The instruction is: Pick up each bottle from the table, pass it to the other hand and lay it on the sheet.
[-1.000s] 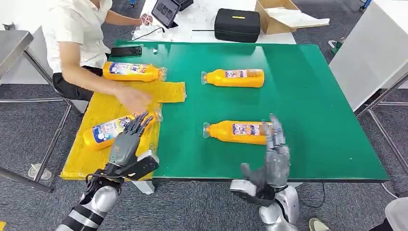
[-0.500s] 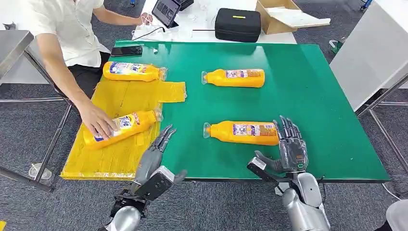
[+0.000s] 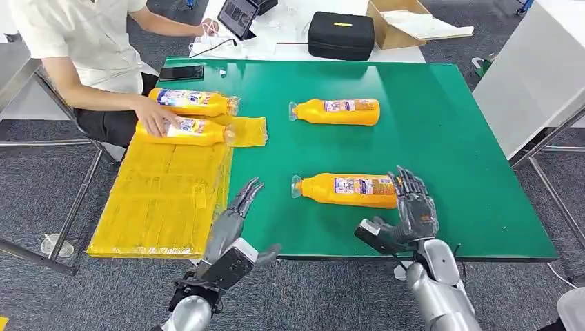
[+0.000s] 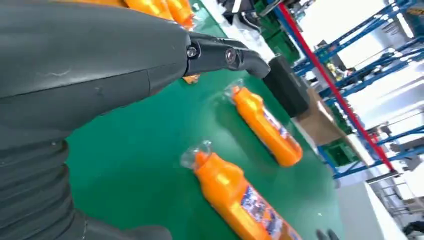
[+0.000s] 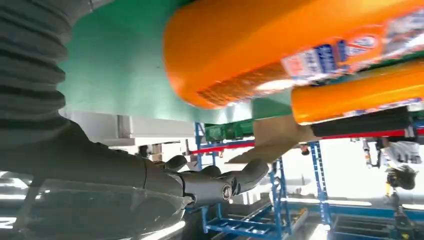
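A person's hand [image 3: 157,116] is resting on a bottle on the yellow sheet [image 3: 165,193]. The left hand [image 3: 231,231] is hovering empty, fingers spread, at the table [image 3: 448,138] edge. The near bottle [image 3: 345,189] is lying on the green — the right hand [image 3: 407,214] is reaching, fingers apart, just beside its base.

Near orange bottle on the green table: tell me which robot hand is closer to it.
Right. The right hand sits at the near orange bottle's base end; the left hand hovers off toward its cap end, clearly apart.
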Robot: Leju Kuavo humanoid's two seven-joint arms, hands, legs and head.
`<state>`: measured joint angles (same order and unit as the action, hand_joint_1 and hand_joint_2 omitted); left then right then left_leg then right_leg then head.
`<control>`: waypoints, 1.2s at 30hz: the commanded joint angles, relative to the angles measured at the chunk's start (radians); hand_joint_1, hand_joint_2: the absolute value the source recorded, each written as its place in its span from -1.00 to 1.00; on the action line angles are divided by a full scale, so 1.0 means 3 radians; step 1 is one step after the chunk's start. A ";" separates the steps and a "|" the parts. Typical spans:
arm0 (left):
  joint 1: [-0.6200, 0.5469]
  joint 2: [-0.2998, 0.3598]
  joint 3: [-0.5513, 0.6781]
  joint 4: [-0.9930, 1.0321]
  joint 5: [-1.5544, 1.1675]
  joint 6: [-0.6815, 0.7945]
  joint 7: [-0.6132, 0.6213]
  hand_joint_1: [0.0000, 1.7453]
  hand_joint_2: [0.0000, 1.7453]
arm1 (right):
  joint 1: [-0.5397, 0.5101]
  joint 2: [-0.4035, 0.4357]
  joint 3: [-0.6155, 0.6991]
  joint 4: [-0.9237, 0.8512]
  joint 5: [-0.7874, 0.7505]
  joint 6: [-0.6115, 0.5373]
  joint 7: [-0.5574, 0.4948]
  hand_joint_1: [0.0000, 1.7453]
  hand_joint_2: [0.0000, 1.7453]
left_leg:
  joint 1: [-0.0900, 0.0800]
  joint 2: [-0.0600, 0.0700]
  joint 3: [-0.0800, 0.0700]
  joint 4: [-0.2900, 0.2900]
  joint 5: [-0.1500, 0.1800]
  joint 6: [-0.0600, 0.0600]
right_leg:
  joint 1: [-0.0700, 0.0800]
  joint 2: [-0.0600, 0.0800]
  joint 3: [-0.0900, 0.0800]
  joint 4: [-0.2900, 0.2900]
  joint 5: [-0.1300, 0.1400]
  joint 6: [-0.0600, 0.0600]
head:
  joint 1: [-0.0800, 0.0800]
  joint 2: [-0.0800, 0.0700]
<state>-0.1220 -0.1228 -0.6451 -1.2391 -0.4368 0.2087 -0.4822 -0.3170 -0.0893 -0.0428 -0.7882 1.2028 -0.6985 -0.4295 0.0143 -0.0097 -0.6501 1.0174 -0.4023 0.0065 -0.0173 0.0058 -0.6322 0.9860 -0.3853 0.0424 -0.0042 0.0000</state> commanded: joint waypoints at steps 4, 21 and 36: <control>-0.0393 -0.0010 -0.0193 0.0343 0.0112 -0.0009 -0.0041 -1.00 1.00 | -0.0707 0.0088 0.0558 0.1020 0.0059 0.0001 0.0132 -1.00 1.00 | 0.0002 0.0017 0.0027 -0.0002 -0.0006 0.0001 | 0.0005 0.0010 0.0021 -0.0003 -0.0004 -0.0011 | 0.0000 0.0000; -0.0391 -0.0012 -0.0218 0.0394 0.0226 0.0022 0.0002 -1.00 1.00 | -0.0953 0.0103 0.0893 0.1366 0.0302 0.0781 0.1104 -1.00 1.00 | 0.0001 0.0005 0.0019 -0.0002 -0.0002 0.0001 | 0.0003 0.0000 0.0015 -0.0002 -0.0003 -0.0006 | 0.0000 0.0000; -0.0450 -0.0109 -0.0170 0.0472 0.0175 0.0021 0.0046 -1.00 1.00 | -0.1166 0.0077 0.0895 0.1430 0.0276 0.1693 0.1586 1.00 1.00 | 0.0000 -0.0001 0.0028 -0.0002 0.0003 0.0005 | 0.0002 -0.0007 0.0026 -0.0002 -0.0001 -0.0005 | -0.0001 0.0000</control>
<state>-0.2129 -0.1587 -0.6847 -1.1562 -0.3830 0.2212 -0.4704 -0.6297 -0.0561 0.2056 -0.4578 1.3062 -0.2891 0.0477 0.0140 -0.0095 -0.6454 1.0176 -0.4003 0.0079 -0.0175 0.0059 -0.6285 0.9859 -0.3842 0.0434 -0.0046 0.0000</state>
